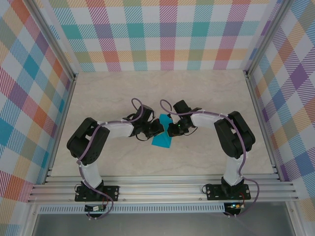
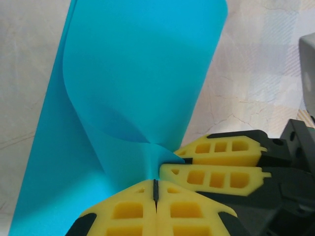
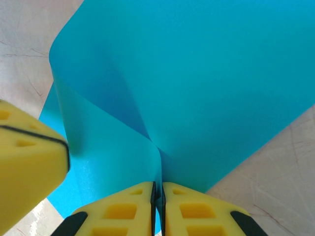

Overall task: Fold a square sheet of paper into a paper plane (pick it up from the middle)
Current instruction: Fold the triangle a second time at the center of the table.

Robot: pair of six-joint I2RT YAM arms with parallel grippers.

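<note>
From above, the square sheet of paper [image 1: 161, 141] lies partly hidden beneath the close-set left end effector [image 1: 158, 129] and right end effector [image 1: 171, 130], while both wrist views crop its far edges.

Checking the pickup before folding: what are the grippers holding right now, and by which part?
Only the right gripper has the square sheet of paper between its fingers, at one bunched-up ridge, fingertips nearly meeting there.

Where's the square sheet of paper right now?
In the top view the square sheet of paper is near the middle of the table, between the fingers of the right gripper only.
</note>
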